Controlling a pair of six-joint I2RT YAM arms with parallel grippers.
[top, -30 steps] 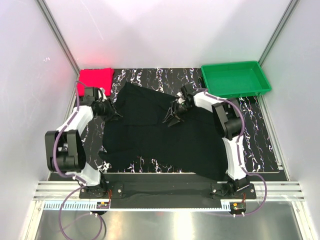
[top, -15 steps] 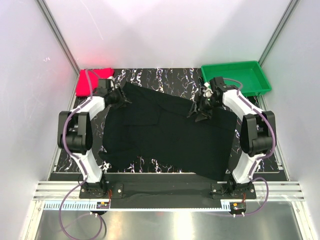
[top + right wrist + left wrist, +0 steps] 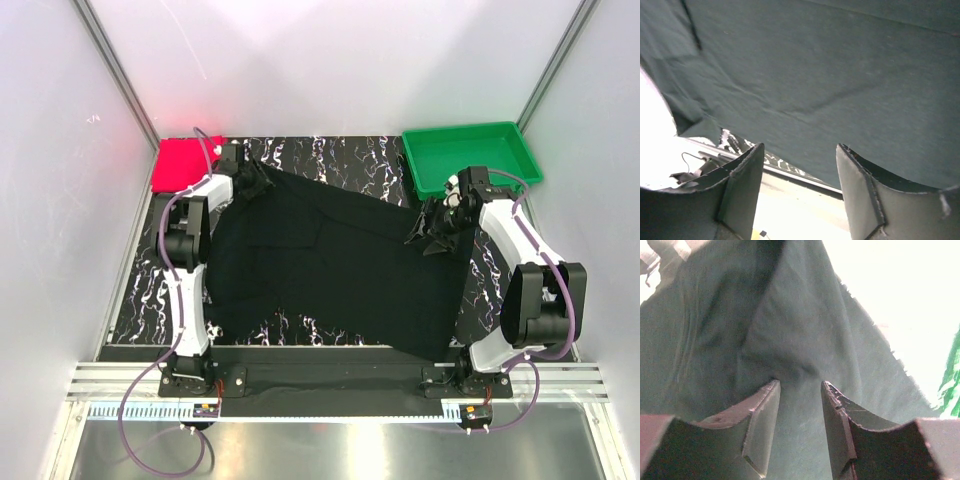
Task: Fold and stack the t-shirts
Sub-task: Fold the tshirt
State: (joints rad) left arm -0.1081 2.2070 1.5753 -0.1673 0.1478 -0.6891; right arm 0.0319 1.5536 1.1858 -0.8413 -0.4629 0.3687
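Observation:
The black t-shirt [image 3: 340, 270] lies spread out flat over the middle of the dark marbled table. Its far edge runs straight between my two grippers. My left gripper [image 3: 262, 185] is at the shirt's far-left corner. In the left wrist view [image 3: 799, 385] its jaws stand a little apart over wrinkled black cloth [image 3: 790, 315]. My right gripper [image 3: 422, 230] is at the shirt's right edge. In the right wrist view [image 3: 800, 147] it is wide open and empty, with the cloth [image 3: 815, 60] just beyond it. The pinkish-red t-shirt [image 3: 182, 165] lies folded at the far-left corner.
A green plastic tray [image 3: 470, 160] stands at the far right, just behind my right gripper, and its edge shows in the left wrist view [image 3: 952, 385]. White walls close in the table on three sides. The metal rail [image 3: 330, 380] runs along the near edge.
The left gripper moved away from me and slightly inward, and the right one outward towards the tray. The black shirt's far edge stayed much as it was.

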